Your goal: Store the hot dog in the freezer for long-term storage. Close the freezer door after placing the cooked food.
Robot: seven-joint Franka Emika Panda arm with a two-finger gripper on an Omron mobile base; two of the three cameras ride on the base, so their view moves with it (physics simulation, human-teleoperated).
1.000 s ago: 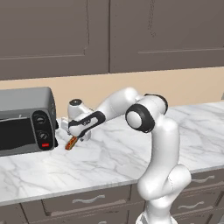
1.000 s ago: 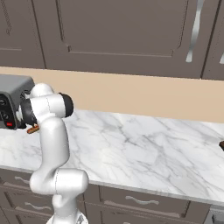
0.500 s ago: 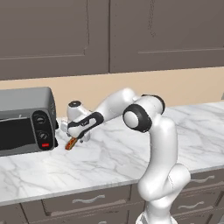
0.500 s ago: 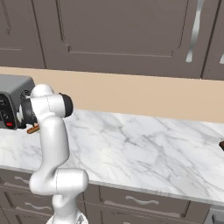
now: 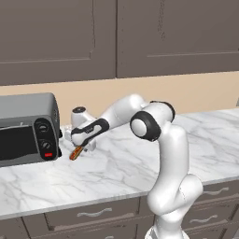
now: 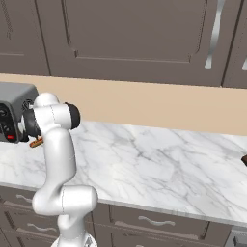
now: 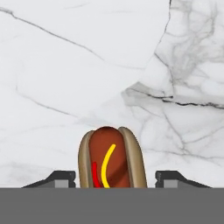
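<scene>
Hot dog lies on the marble counter just beside the toaster oven. Your gripper straddles it, fingers apart, not yet touching. Expect a light, soft bun; squeeze its sides gently, mid-length.

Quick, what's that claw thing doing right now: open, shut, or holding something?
Gripper: jaws open, one dark fingertip on each side of the small brown-bunned hot dog with its red sausage, a gap on both sides; not gripping it.

place: kitchen — marble counter | toaster oven | dark wall cabinets
</scene>
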